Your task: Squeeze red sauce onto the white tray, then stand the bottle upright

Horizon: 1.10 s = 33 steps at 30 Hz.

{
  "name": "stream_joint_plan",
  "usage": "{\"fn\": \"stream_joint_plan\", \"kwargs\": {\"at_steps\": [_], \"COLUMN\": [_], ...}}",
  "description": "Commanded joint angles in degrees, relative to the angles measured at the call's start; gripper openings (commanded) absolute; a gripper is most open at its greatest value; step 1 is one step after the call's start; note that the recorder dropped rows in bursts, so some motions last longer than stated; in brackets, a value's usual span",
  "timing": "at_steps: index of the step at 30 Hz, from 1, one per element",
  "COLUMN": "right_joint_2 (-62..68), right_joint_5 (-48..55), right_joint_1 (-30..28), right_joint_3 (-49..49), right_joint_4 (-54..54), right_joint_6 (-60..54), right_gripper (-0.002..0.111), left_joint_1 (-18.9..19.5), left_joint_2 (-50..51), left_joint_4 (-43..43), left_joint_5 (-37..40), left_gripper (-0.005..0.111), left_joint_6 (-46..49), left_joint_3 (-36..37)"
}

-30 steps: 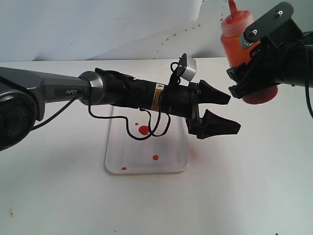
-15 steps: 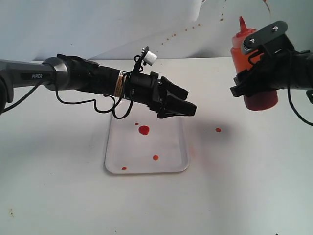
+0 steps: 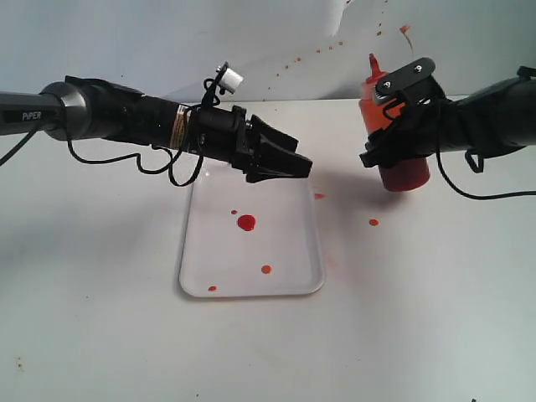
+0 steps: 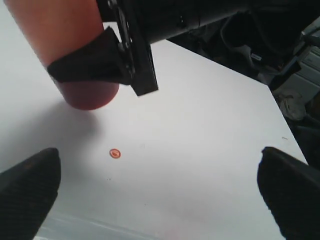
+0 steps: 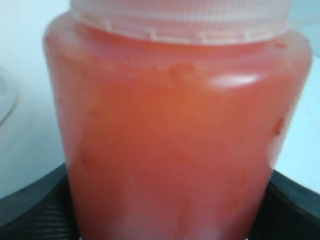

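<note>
Right gripper (image 3: 387, 136) is clamped round the bottle (image 3: 405, 171), its black fingers (image 4: 91, 63) crossing the middle of the translucent orange-red body, and it holds the bottle close to upright, leaning slightly, with the thin red nozzle (image 3: 373, 64) on top. Left gripper (image 3: 303, 167) hangs over the far end of the white tray (image 3: 193, 286) with nothing in it; the left wrist view shows its two dark fingertips (image 4: 30, 191) standing wide apart with only the table between them. That white table (image 3: 419, 327) carries everything, and behind it a pale backdrop (image 3: 167, 42) is flecked with small red splashes. The tray lies flat near the middle of the table, its long sides running away from the exterior camera. The bottle is well to the right of the tray, off it altogether, with its base low over the bare table; whether the base touches the surface cannot be told. Close up, the right wrist view shows the bottle full of cloudy red sauce under a pale ribbed collar (image 5: 180, 20). On the tray the red sauce (image 3: 245, 222) sits as one round blob toward the far half, with a smaller drop (image 3: 266, 269) nearer the front and a tiny one (image 3: 212, 288) by the front rim. Two more drops lie on the table between tray and bottle, one (image 3: 373, 222) below the bottle and one (image 3: 319, 196) just beside the tray's right edge.
</note>
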Motion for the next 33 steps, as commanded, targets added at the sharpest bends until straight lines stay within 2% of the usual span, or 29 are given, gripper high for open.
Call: {"fn": "stream_joint_plan", "kwargs": {"at_steps": [1, 3, 6, 10, 12, 13, 14, 16, 17, 21, 24, 28, 31, 33], "right_joint_2": [-0.3, -0.4, -0.7, -2.2, -3.3, -3.9, -4.1, -4.3, -4.3, -4.3, -4.3, -4.3, -4.3, -4.3], "right_joint_5": [4.8, 7.0, 8.2, 11.0, 11.1, 11.0, 11.0, 12.1, 12.8, 16.4, 19.3, 19.3, 18.7, 16.8], "right_joint_1": [-0.1, -0.1, -0.2, -0.2, -0.2, -0.2, -0.2, -0.2, -0.2, -0.2, -0.2, -0.2, -0.2, -0.2], "right_joint_3": [-2.0, -2.0, -2.0, -2.0, -2.0, -2.0, -2.0, -2.0, -2.0, -2.0, -2.0, -2.0, -2.0, -2.0], "right_joint_4": [0.1, 0.1, 0.1, 0.1, 0.1, 0.1, 0.1, 0.1, 0.1, 0.1, 0.1, 0.1, 0.1, 0.1], "right_joint_6": [-5.2, -6.7, -7.3, -8.2, -8.5, -8.5, -8.5, -8.6, -8.6, -8.6, -8.6, -9.0, -9.2, -10.2], "right_gripper": [0.000, 0.000, 0.000, 0.000, 0.000, 0.000, 0.000, 0.000, 0.000, 0.000, 0.000, 0.000, 0.000, 0.000], "left_joint_1": [-0.2, -0.8, -2.1, -5.1, -5.4, -5.4, -5.4, -5.6, -5.6, -6.6, -8.5, -11.1, -12.4, -12.5], "left_joint_2": [-0.5, -0.5, -0.5, -0.5, -0.5, -0.5, -0.5, -0.5, -0.5, -0.5, -0.5, -0.5, -0.5, -0.5], "left_joint_4": [-9.9, -14.5, -18.4, -17.0, -17.6, -18.2, -18.4, -20.7, -22.5, -29.0, -29.0, -26.7, -26.7, -26.7], "left_joint_5": [-0.4, -0.4, 4.6, 20.8, 25.1, 26.3, 26.4, 25.9, 26.0, 31.0, 37.8, 37.8, 43.1, 43.7], "left_gripper": [0.105, 0.105, 0.105, 0.104, 0.098, 0.083, 0.073, 0.011, 0.001, 0.000, 0.000, 0.000, 0.000, 0.000], "left_joint_6": [5.5, 8.3, 9.8, 10.1, 10.2, 10.2, 10.1, 10.1, 10.4, 10.4, 10.4, 11.4, 10.1, 11.1], "left_joint_3": [-0.2, -0.2, -0.2, -0.2, -0.2, -0.2, -0.2, -0.2, -0.2, -0.6, -1.9, -4.0, -5.0, -5.0]}}
